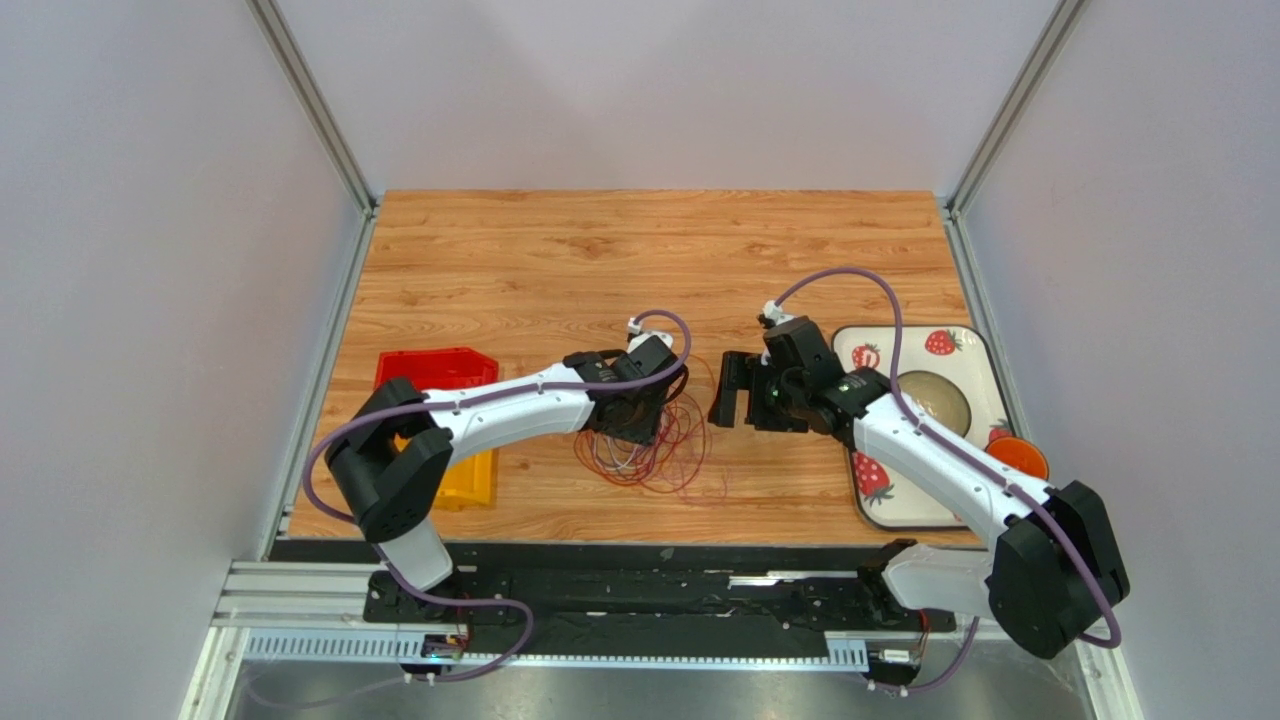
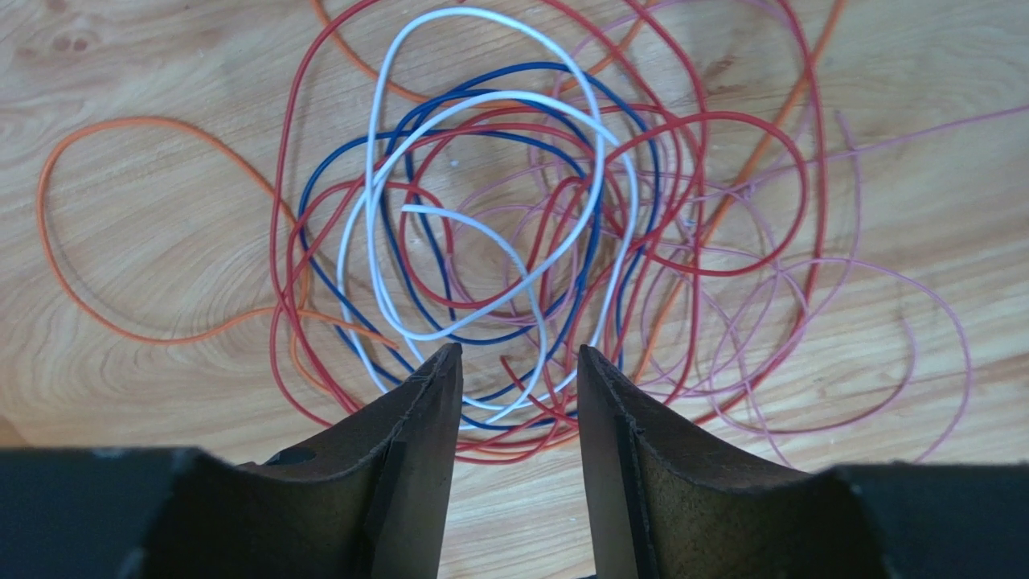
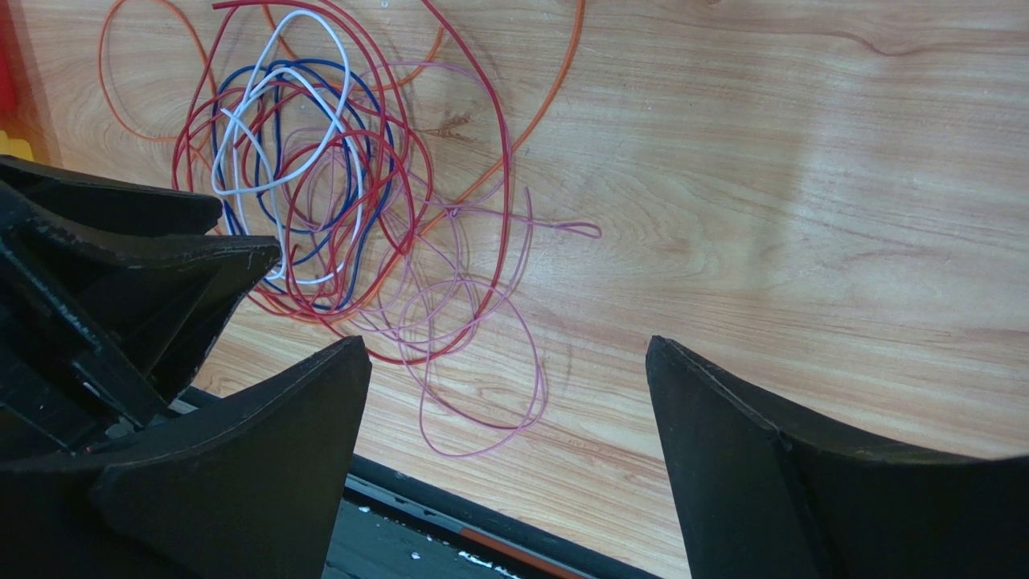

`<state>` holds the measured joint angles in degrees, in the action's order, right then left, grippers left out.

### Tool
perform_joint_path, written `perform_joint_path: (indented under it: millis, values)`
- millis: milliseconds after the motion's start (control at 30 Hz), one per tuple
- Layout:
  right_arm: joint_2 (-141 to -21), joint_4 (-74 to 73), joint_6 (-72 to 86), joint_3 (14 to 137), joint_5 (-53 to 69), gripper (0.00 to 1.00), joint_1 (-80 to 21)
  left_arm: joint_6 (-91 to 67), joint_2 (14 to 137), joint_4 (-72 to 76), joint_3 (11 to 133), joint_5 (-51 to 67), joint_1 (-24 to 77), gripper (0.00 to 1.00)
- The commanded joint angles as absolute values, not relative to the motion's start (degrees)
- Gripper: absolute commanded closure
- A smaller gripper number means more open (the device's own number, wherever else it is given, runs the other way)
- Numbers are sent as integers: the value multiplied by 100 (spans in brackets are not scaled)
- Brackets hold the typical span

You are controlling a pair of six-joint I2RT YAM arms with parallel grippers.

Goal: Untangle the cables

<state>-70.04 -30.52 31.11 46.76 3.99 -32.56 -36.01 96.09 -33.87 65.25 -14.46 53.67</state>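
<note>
The cables lie in one loose tangle on the wooden table: thin red, orange, blue, white and pink wires in overlapping loops. My left gripper hangs over the tangle's edge. In the left wrist view the gripper is open, its fingertips just above the near red and blue loops, gripping nothing. My right gripper is wide open and empty, to the right of the tangle. In the right wrist view the gripper faces bare wood, with the cables at the upper left.
A red bin with a yellow piece sits under the left arm. A strawberry-print tray with a bowl and an orange dish lies under the right arm. The table's front edge is near.
</note>
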Motion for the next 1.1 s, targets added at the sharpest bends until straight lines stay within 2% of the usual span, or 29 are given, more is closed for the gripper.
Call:
perform_joint_path:
  millis: [0,333,567,700,867,1000,1067]
  values:
    - [-6882,-2839,2909,4667,483,11,-3261,-3902,9790,-3542,6890,-1793,5388,53]
    - [-7013,-2830,2786,4711,501,11,-3270,-3999,10002,-3498,7005,-1951,5379,64]
    - [-7049,-2812,2786,4685,510,11,-3270,-4034,10125,-3498,7084,-1828,5388,64]
    - [-7023,-2848,2795,4667,501,11,-3269,-4192,10046,-3463,6979,-1740,5414,55]
    - [-7014,-2813,2821,4632,545,11,-3269,-4228,10046,-3489,6917,-1854,5440,57]
    - [-7023,-2821,2830,4632,589,11,-3261,-4245,10072,-3524,6961,-2056,5440,71]
    - [-7005,-2830,2839,4641,580,11,-3270,-4245,10099,-3612,6996,-2170,5440,83]
